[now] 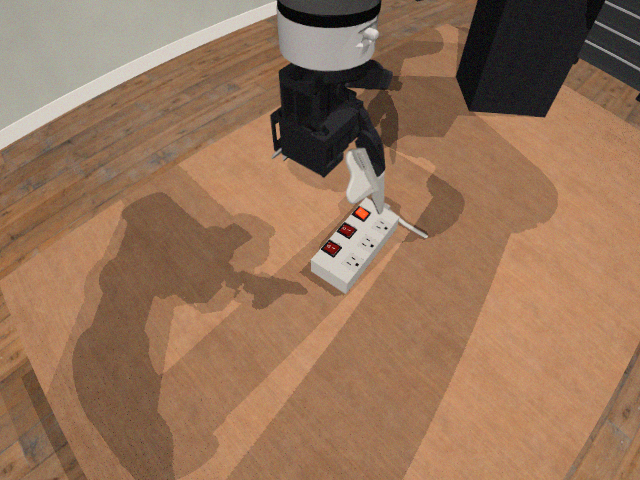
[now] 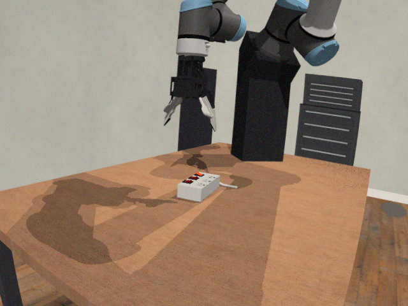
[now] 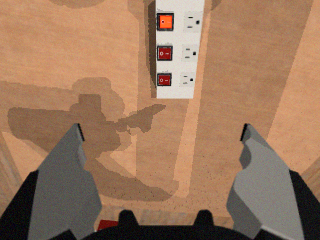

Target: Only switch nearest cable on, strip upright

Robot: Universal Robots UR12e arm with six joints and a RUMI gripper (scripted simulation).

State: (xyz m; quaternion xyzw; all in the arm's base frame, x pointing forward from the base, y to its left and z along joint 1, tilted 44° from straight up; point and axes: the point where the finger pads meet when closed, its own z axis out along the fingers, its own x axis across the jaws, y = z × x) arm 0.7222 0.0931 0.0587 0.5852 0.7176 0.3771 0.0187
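Note:
A white power strip point(image 1: 355, 244) lies face up on the wooden table, with three red switches and three sockets. It also shows in the exterior view point(image 2: 198, 185) and at the top of the wrist view point(image 3: 179, 50). The switch nearest the cable point(image 1: 361, 212) glows bright orange-red point(image 3: 165, 22). The middle switch point(image 1: 346, 230) and the far switch point(image 1: 331, 248) are dark red. A short white cable stub point(image 1: 413, 228) leaves the strip's end. My gripper point(image 2: 190, 120) hangs high above the table behind the strip, open and empty, and its two grey fingers frame the wrist view point(image 3: 162, 132).
A tall black pillar point(image 2: 261, 99) stands at the table's back edge near the strip. A dark drawer cabinet point(image 2: 327, 119) stands behind the table on the right. Another dark post point(image 2: 194, 111) stands behind the gripper.

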